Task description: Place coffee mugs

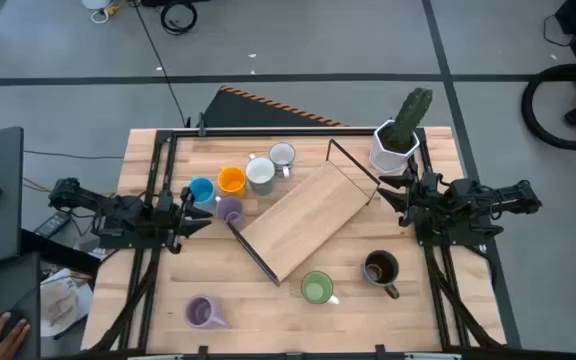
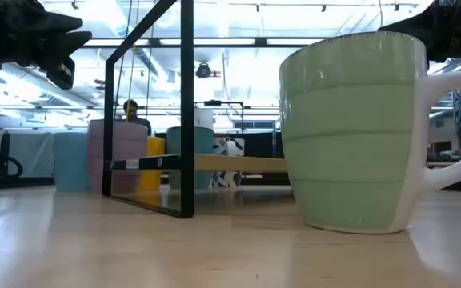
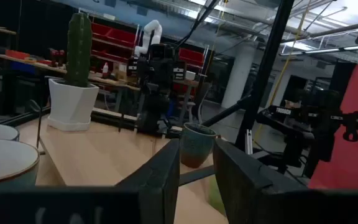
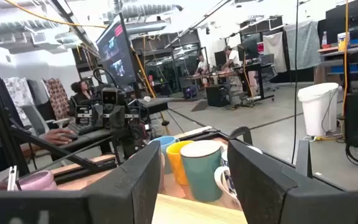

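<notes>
In the high view, blue (image 1: 201,190), orange (image 1: 231,180) and two pale mugs (image 1: 260,173) (image 1: 282,156) stand upright in a cluster at the table's far left. A lilac mug (image 1: 229,209) stands just nearer. A second lilac mug (image 1: 201,312), the green mug (image 1: 316,288) and the dark brown mug (image 1: 381,268) stand near the front edge. My left gripper (image 1: 198,210) (image 3: 196,168) is open, hovering beside the blue and lilac mugs. My right gripper (image 1: 388,200) (image 4: 194,168) is open, at the rack's right end, near the cactus pot (image 1: 398,140).
A wooden shelf board in a black metal frame (image 1: 308,215) lies diagonally across the table's middle. The low view shows the green mug (image 2: 350,132) close up and the frame's post (image 2: 186,104). The white cactus pot stands at the far right corner. A person's hand (image 1: 3,330) shows left of the table.
</notes>
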